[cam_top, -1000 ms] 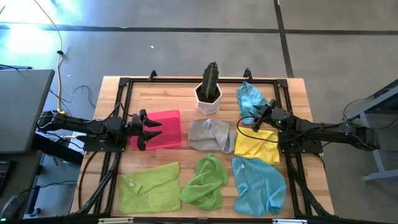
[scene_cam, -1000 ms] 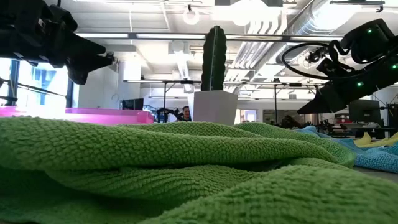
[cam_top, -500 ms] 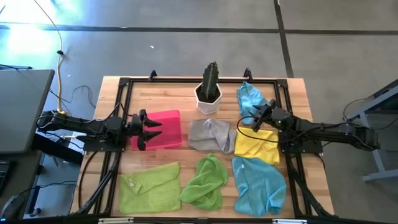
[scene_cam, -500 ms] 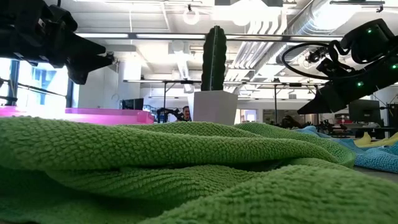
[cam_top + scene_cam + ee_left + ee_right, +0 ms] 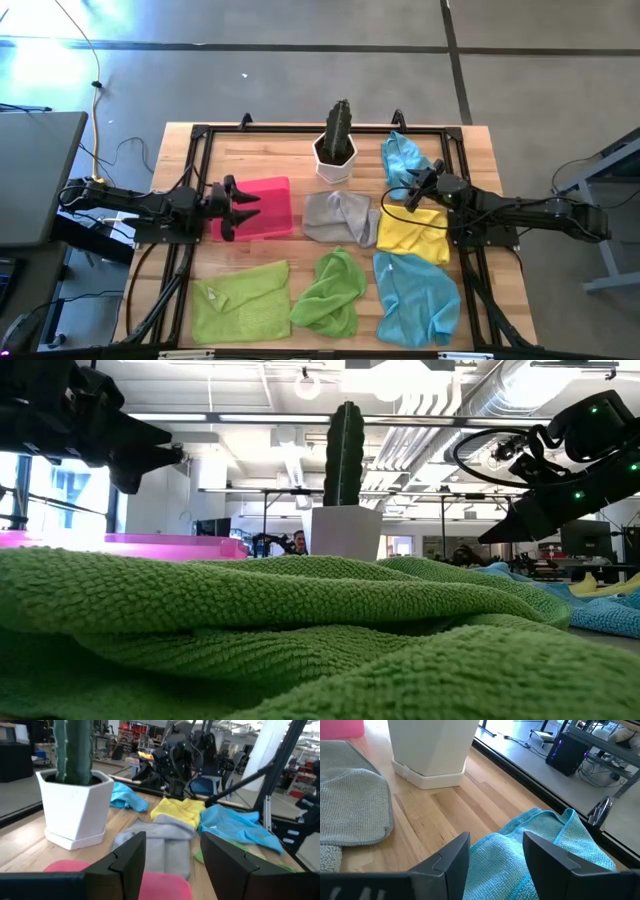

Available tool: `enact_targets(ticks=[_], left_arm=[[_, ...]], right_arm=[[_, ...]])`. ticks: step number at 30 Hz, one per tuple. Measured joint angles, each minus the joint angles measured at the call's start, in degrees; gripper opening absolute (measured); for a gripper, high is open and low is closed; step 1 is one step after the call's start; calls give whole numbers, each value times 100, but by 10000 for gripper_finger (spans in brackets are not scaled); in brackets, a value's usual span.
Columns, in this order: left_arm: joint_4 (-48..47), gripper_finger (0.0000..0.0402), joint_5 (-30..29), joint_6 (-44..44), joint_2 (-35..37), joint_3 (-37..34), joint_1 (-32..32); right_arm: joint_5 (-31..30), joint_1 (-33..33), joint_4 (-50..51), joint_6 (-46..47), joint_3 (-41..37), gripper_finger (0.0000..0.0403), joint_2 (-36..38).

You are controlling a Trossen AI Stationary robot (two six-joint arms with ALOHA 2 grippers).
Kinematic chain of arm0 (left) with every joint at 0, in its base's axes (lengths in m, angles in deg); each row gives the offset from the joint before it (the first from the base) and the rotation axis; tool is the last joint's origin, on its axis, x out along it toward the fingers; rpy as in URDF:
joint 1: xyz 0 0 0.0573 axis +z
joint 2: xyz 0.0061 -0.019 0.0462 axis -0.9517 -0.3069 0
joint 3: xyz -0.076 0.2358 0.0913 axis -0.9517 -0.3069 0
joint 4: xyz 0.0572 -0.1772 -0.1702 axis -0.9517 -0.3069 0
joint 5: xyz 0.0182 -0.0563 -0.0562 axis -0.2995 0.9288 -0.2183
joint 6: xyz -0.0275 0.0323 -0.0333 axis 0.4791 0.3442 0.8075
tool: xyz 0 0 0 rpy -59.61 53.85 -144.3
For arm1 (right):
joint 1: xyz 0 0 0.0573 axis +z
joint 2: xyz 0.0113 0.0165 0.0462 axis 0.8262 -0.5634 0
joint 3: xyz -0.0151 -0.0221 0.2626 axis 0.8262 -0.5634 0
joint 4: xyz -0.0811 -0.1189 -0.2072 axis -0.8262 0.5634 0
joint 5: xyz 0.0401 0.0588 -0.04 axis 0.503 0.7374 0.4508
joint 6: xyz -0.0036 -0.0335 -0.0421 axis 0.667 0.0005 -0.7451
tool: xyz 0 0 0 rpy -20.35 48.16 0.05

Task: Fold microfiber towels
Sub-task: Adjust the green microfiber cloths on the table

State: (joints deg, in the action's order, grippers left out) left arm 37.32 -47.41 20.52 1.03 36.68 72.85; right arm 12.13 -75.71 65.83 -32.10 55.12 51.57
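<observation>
Several small towels lie on the table in the high view: a flat lime green one (image 5: 240, 298), a crumpled lime green one (image 5: 330, 292), a large light blue one (image 5: 415, 297), a yellow one (image 5: 412, 232), a folded grey one (image 5: 340, 217) and a small light blue one (image 5: 402, 157). My left gripper (image 5: 245, 207) is open above the pink tray (image 5: 270, 205). My right gripper (image 5: 412, 190) is open between the small blue towel and the yellow one, above the table. Neither touches a towel.
A white pot with a cactus (image 5: 337, 142) stands at the far middle of the table. A black frame (image 5: 200, 135) runs around the work area. The low view is mostly filled by a green towel (image 5: 300, 640) close to the camera.
</observation>
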Motion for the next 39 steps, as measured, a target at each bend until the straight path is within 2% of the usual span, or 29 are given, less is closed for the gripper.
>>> enact_targets(ticks=[6, 12, 19, 23, 30, 39], left_arm=[[394, 178, 17, 150, 0, -1, -1], [808, 178, -721, 107, -2, -1, 1], [1617, 178, -896, -173, -110, 11, 1], [1672, 178, -1226, -402, -341, 234, -2], [1669, 178, -1470, -796, -1314, 947, -2], [1660, 178, -1456, -750, -3299, 2003, -2]], right_arm=[[-1, 0, 0, 2, 2, 177, 1], [-1, 1, 1, 0, 0, 177, -1], [-1, -1, 1, 1, 0, 177, 0], [-1, 0, 1, 0, 1, 177, 1], [-1, -1, 1, 0, 2, 177, 1], [-1, 0, 1, 2, 1, 177, 0]])
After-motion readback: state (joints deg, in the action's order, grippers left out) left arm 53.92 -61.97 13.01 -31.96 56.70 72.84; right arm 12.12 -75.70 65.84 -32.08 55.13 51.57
